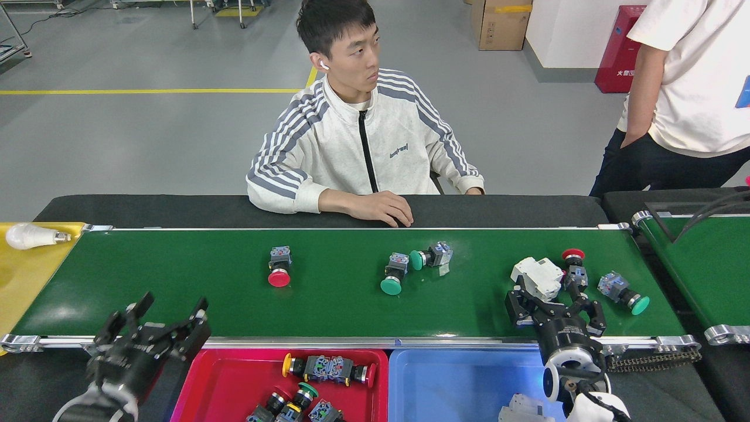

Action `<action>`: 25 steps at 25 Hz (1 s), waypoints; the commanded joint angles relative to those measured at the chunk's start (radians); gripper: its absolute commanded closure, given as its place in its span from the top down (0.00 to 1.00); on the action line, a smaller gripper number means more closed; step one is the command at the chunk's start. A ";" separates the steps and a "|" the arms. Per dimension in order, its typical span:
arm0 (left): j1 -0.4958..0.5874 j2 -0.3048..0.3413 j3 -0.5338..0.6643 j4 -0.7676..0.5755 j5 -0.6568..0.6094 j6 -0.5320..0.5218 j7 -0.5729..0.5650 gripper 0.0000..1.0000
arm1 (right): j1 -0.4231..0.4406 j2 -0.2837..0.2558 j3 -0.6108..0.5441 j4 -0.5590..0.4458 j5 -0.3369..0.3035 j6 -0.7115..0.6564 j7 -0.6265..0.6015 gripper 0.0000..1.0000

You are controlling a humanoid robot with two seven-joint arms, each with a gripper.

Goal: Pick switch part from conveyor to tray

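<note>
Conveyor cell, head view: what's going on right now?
The right gripper is out over the conveyor, jaws open around the near end of a white circuit breaker. The left gripper hovers open at the near rail, empty. Several pushbutton switches already lie in the red tray. A seated person looks away to the side.
</note>
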 commanded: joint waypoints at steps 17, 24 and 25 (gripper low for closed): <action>-0.254 -0.045 -0.036 0.421 -0.005 0.082 0.004 1.00 | -0.117 -0.027 0.182 0.112 -0.020 -0.024 0.004 0.12; -0.276 -0.039 -0.019 0.513 0.016 0.154 0.014 0.14 | 0.104 -0.105 0.173 -0.240 -0.160 -0.412 -0.028 0.12; -0.276 -0.041 0.008 0.516 0.042 0.152 0.014 0.08 | 0.185 -0.122 0.173 -0.309 -0.180 -0.487 -0.028 0.13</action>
